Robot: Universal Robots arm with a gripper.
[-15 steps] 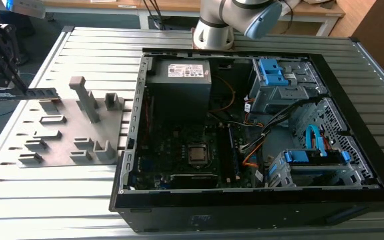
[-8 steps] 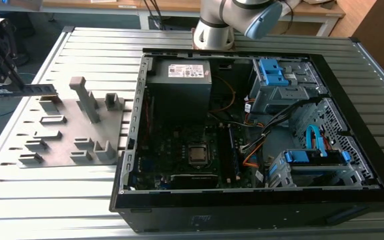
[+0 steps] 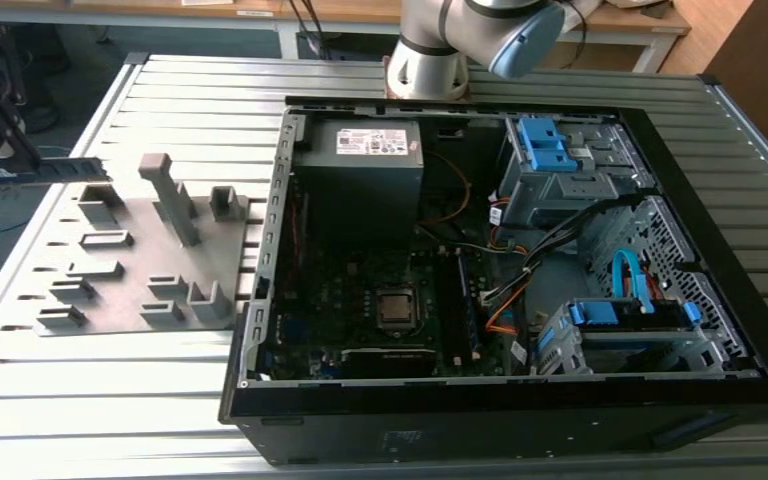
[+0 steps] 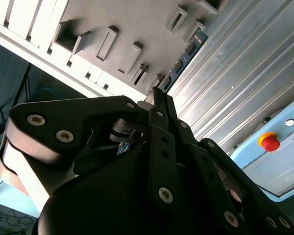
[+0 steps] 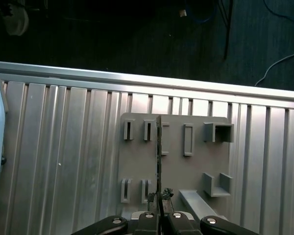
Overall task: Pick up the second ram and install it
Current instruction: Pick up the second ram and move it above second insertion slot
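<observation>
Now my fingers [image 4: 160, 128] grip the second ram [image 3: 37, 170] over the grey fixture [image 3: 128, 292] at the exterior view's left; I'd carry it level.

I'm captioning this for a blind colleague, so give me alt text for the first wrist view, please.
The gripper is shut on the second ram, seen edge-on as a thin dark strip in front of the grey fixture with its slots. The fixture lies on a ribbed metal table, with dark floor and cables past the table's edge.
</observation>
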